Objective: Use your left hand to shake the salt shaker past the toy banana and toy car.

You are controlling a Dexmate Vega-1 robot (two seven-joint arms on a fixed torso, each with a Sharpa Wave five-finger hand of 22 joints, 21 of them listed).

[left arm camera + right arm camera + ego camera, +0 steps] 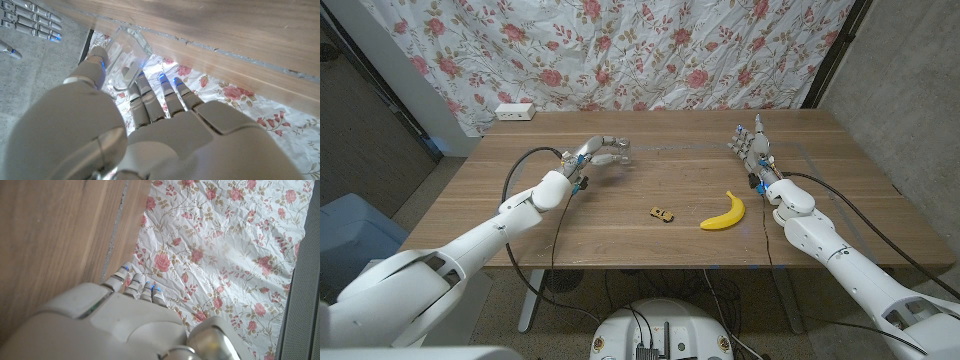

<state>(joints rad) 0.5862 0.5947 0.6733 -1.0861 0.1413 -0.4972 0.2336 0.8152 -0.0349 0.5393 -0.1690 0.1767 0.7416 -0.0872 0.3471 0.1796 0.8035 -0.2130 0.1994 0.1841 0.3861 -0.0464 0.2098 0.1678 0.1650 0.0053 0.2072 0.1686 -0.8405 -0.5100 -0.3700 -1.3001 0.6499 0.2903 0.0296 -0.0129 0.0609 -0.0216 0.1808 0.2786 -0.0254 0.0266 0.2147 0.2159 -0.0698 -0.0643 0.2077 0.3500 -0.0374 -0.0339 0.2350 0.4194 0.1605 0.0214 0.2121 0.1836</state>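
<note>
1. Across the frame, one wooden table [650, 190] carries the whole scene and backs onto one rose-print curtain [620, 50]; a white power strip [514, 111] sits at its far left corner.
2. At either side, two robot arms reach in from the near corners. The left hand [601, 151] hangs over the far left part of the table, its fingers [97, 67] clamped on the salt shaker, thumb on one side and the rest on the other, a hold that looks suited to shaking.
3. Over the far right of the table, the right hand [752, 142] stands upright with fingers straight and slightly apart, holding nothing; judged from the task, it is parked out of the left arm's way.
4. Toward the near edge, one yellow toy banana [724, 212] lies well apart from both hands.
5. Held above the wood, one clear salt shaker [125, 57] sits tilted in the left hand; the toys lie to its right and nearer the robot, so the pass past them appears not yet made.
6. Just left of the banana, one small toy car [662, 213] rests on the table, the pair marking the route.
</note>
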